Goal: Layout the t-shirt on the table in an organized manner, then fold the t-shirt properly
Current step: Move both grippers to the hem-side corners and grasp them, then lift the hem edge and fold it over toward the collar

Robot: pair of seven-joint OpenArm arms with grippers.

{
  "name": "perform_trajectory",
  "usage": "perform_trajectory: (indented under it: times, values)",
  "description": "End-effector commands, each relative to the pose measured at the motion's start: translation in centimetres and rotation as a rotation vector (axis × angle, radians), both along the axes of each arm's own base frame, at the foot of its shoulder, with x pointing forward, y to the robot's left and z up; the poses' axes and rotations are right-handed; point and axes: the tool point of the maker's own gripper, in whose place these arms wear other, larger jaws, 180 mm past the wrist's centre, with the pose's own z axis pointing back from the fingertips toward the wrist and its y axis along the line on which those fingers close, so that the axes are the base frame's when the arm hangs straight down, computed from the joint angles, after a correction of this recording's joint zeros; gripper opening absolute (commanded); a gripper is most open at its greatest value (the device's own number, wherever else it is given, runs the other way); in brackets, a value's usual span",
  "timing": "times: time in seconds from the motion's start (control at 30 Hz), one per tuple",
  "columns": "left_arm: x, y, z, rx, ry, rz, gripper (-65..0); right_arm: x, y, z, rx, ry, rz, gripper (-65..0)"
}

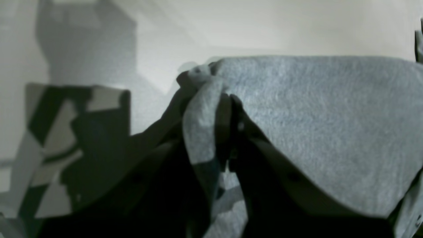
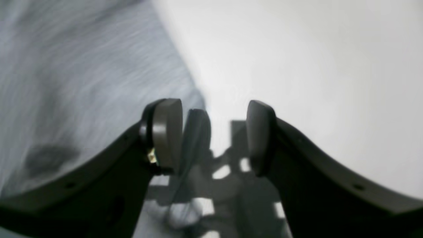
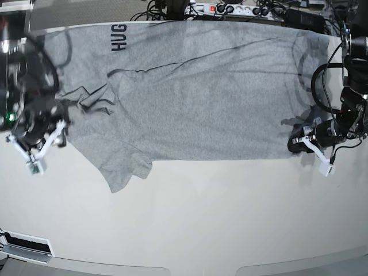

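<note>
Pinching t-shirt hem, left end effector clamped, right end effector apart, empty.

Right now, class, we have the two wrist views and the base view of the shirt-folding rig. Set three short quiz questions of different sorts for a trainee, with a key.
1. True or false: the left gripper has its jaws shut on the t-shirt.
2. The right gripper has its jaws: A open, holding nothing; B shut on cloth; C out of view.
3. Fill in: the black lettering lies near the shirt's ____ edge in the base view.

Key: 1 true; 2 A; 3 far (top).
</note>
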Motion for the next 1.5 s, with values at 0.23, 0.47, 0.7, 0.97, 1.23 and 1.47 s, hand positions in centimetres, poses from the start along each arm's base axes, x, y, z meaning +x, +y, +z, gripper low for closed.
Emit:
perform_trajectory:
  times: [0.23,0.47,0.7,0.97,1.23,1.47]
  values:
    - [0.9,-1.1,1.2,-0.038,-0.052,-0.057,-65.0,6.7,4.2,1.1,0.436,-0.049,0.089,-32.1]
    - [0.9,-1.1,1.3,-0.044,-0.055,-0.052,-65.0,7.7,5.6,-0.7,0.568,0.018,0.009,-32.1]
    - [1.1,-1.1,1.5,-0.05,-0.059,-0.048,-65.0,5.7,8.3,-3.5,0.626,0.085,0.015,-32.1]
    - [1.1,-1.2,1.5,-0.056,-0.063,-0.045,-65.0,4.0,10.1,-5.8,0.596,0.113,0.044,-34.4]
    - [1.4,-0.7,1.9,-0.047,-0.068,-0.042,-65.0,7.8,9.5,-1.4,0.567,-0.097,0.12,-65.0]
    - [4.7,-0.7,4.9,-0.038,-0.143,-0.049,-65.0,11.8,7.7,3.3,0.512,-0.201,0.147,-65.0]
